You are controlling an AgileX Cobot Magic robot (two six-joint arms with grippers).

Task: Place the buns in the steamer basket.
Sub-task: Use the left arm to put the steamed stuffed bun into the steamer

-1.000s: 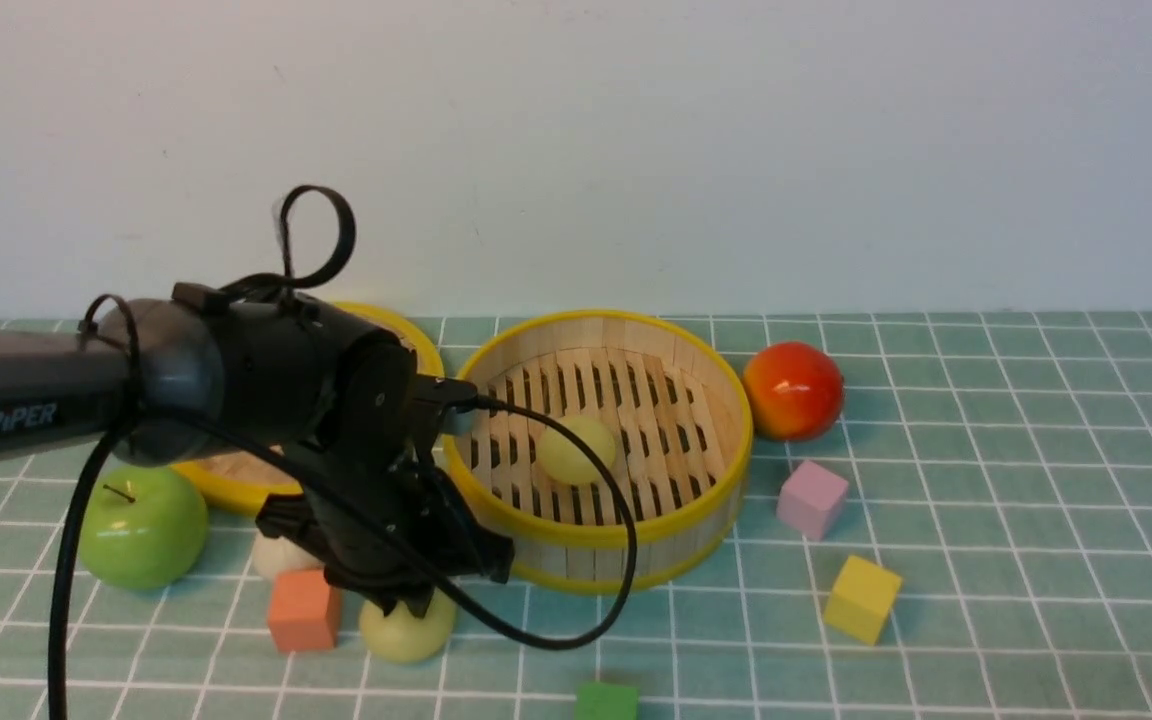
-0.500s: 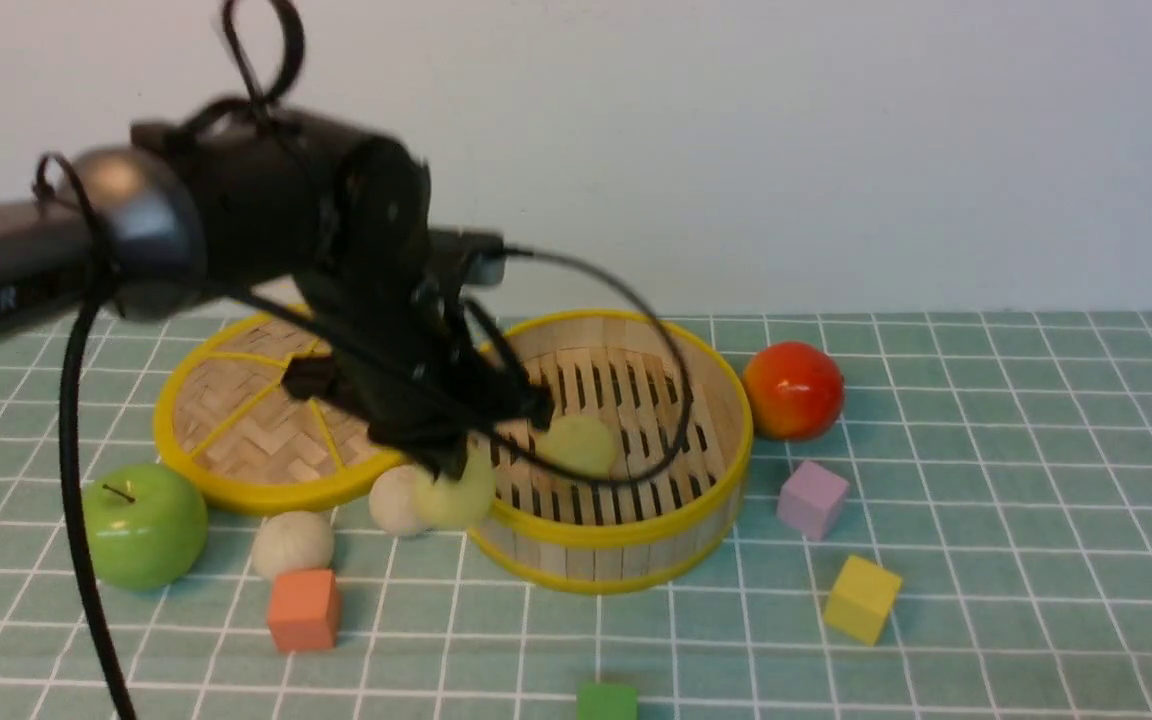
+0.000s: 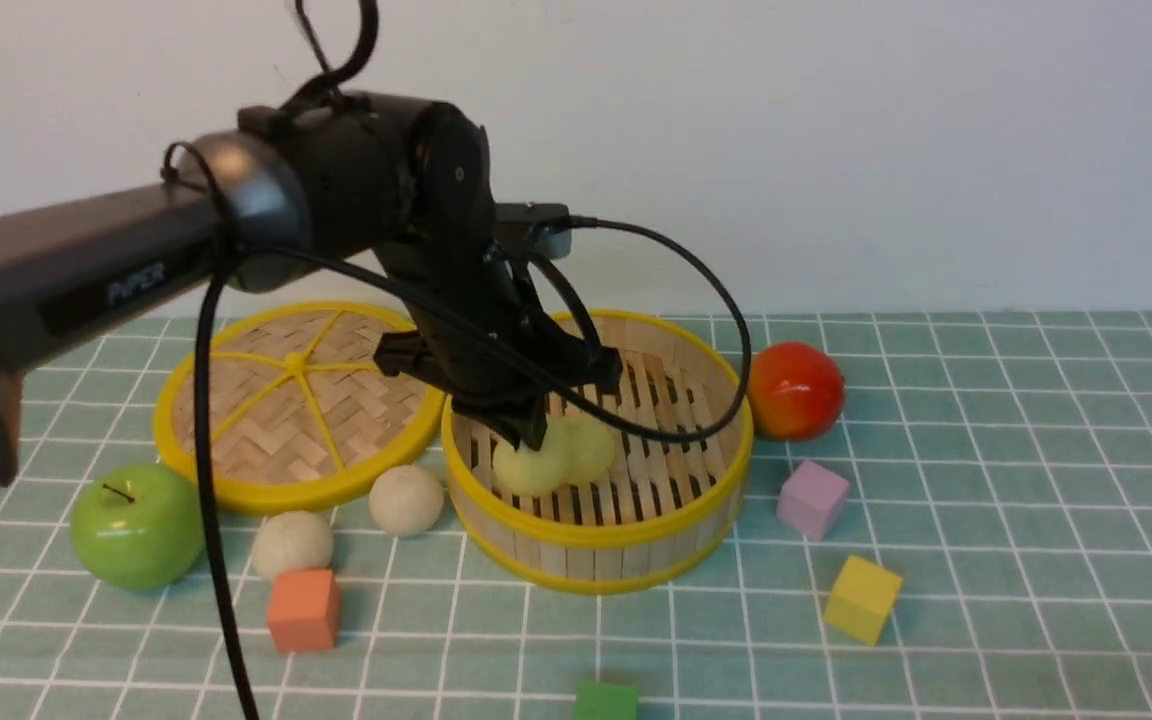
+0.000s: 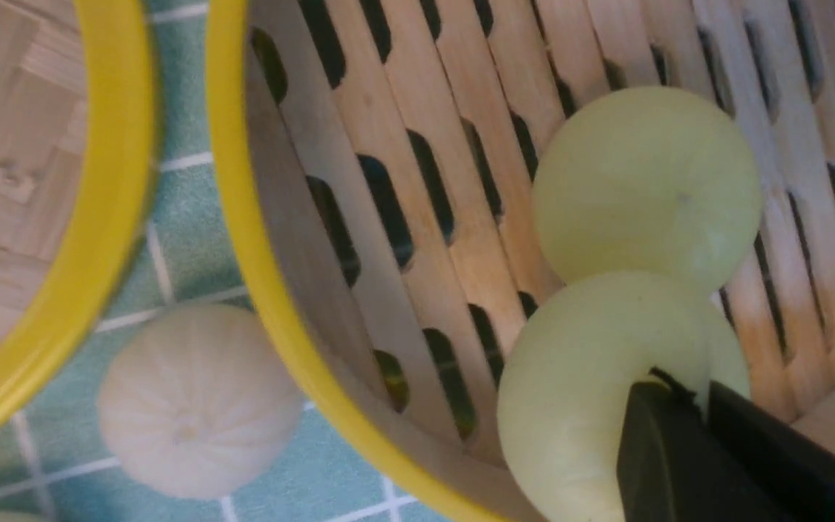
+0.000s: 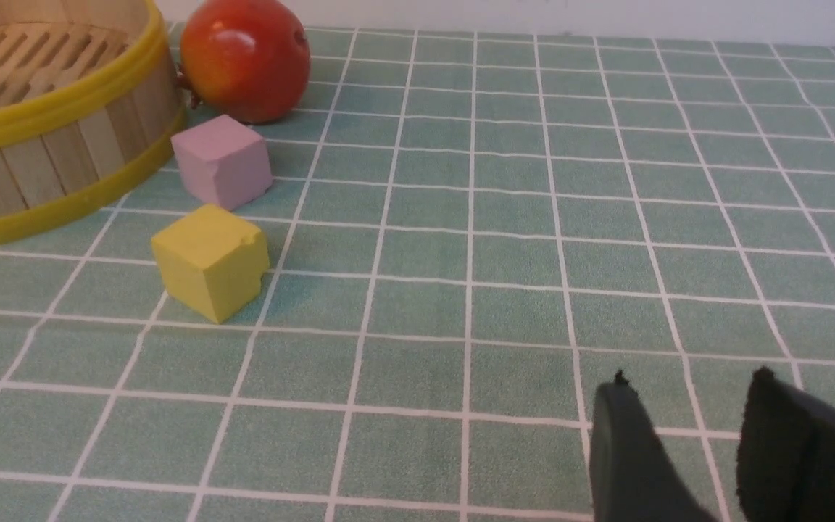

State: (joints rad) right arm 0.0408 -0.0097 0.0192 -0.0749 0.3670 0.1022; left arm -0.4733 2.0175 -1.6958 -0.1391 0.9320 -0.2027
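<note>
1. Worktop (image 3: pixel 986 500), tiled green, carries everything. The right gripper (image 5: pixel 689 377) hangs low over a bare stretch of it, jaws apart and holding nothing, well apart from the action so the left arm has room.
2. Steamer basket (image 3: pixel 596 545) stands uncovered in the middle, its upright walls there to pen round things in.
3. Lid (image 3: pixel 276 420) lies flat just beside the basket's left, set off so the slatted floor can be reached.
4. Left gripper (image 3: pixel 528 438) reaches down inside the basket's near-left part, clenched on the carried bun (image 3: pixel 533 470). Coming from above lets it clear the yellow rim.
5. Green apple (image 3: pixel 137 523) and red fruit (image 3: pixel 793 390) sit outside the basket on opposite sides; neither belongs to the job.
6. Buns: the carried one hangs low over the slats, touching or almost touching the resting bun (image 3: pixel 594 447), also pale yellow-green. Carrying it further right looks like the next step, and it may nudge its neighbour. Two off-white buns (image 3: pixel 406 499) lie on the worktop near the lid, not yet fetched.
</note>
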